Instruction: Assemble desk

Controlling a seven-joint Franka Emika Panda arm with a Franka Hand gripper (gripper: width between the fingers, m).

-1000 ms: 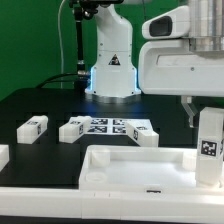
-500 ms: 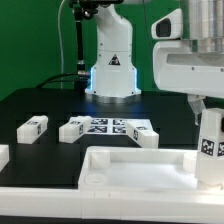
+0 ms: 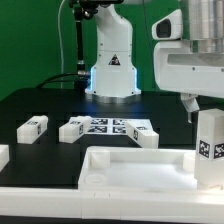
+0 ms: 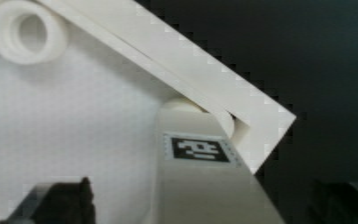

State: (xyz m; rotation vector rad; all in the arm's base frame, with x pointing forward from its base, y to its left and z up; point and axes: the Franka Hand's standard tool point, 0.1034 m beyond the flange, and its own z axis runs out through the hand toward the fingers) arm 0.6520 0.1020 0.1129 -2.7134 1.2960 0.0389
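On the black table [image 3: 50, 104], the leg [image 3: 209, 142] (upright, seated in the tabletop [image 3: 130, 156] corner) stood directly beneath the gripper [image 3: 205, 104], between its open jaws.

I see the white tabletop [image 3: 130, 154] lying rim-up on the surface [image 3: 40, 100], 1 tagged leg [image 3: 210, 148] upright at its corner, and 3 loose legs [image 3: 33, 126] flat behind.

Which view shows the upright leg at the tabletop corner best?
Exterior view: the leg shows side-on, upright at the tabletop's corner, tag visible. The wrist view looks down along it, so it is foreshortened, though its tag shows.
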